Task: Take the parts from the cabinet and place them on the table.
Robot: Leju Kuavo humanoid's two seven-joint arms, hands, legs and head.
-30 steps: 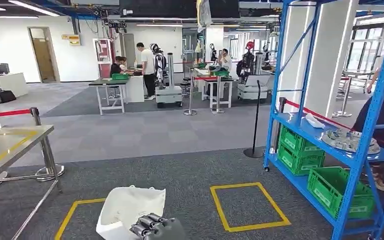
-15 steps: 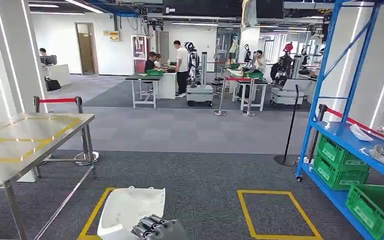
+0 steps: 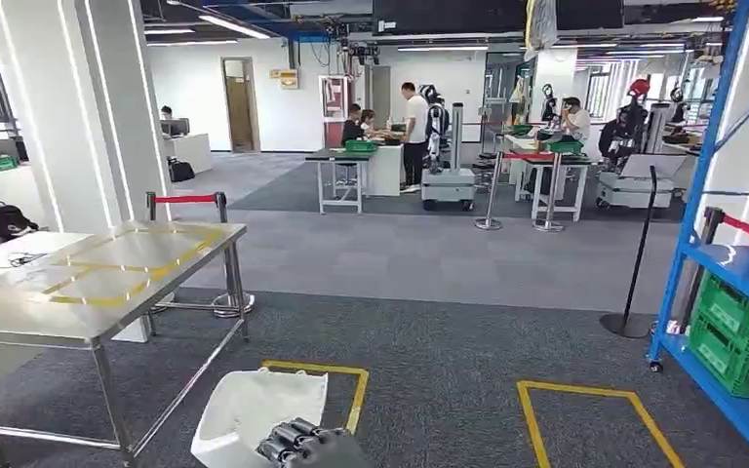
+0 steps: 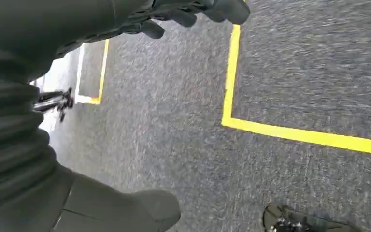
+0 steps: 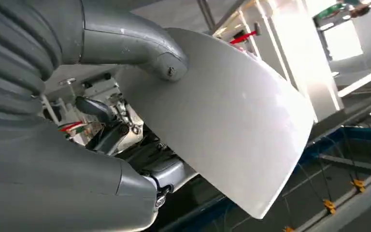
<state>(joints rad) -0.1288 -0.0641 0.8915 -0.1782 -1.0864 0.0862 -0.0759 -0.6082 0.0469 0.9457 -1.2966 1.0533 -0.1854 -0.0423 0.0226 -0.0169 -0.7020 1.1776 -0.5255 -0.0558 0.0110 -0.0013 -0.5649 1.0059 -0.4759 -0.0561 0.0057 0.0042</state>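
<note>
Low in the head view, my right hand holds a white curved shell part in front of my body. In the right wrist view the thick thumb presses on the part's smooth white face. The steel table with yellow tape marks stands at the left. The blue cabinet is at the right edge, with green crates on its lower shelf. My left hand hangs over the grey carpet, its fingers apart from the thumb, holding nothing.
Yellow taped squares mark the carpet ahead. A white pillar and a red-belt barrier stand behind the table. A black stanchion is near the cabinet. Several people and benches are far back.
The whole picture has swung left as I turn: the table has come further into view and the cabinet has slid to the right edge. The white part stays in my right hand.
</note>
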